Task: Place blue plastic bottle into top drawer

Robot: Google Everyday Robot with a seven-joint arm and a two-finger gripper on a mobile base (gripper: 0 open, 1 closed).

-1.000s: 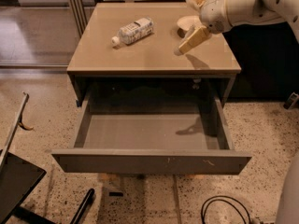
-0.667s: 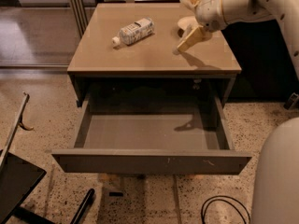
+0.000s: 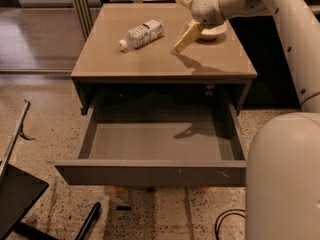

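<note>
The blue plastic bottle [image 3: 141, 33] lies on its side on the tan tabletop [image 3: 150, 59], white cap pointing toward the front left. My gripper [image 3: 177, 22] hovers just right of the bottle, above the table. It is open with nothing between its tan fingers [image 3: 187, 36] and does not touch the bottle. The top drawer [image 3: 150, 173] stands pulled out below the tabletop; its grey inside is bare apart from the arm's shadow.
A white round bowl [image 3: 216, 32] sits on the table behind the gripper, partly hidden by it. My white arm and body [image 3: 285, 174] fill the right side. A dark frame [image 3: 20, 199] stands on the floor at the lower left, and a cable [image 3: 227, 224] lies on the floor.
The gripper has moved left across the tabletop, away from the bowl and closer to the bottle. The bottle and the drawer have not moved.
</note>
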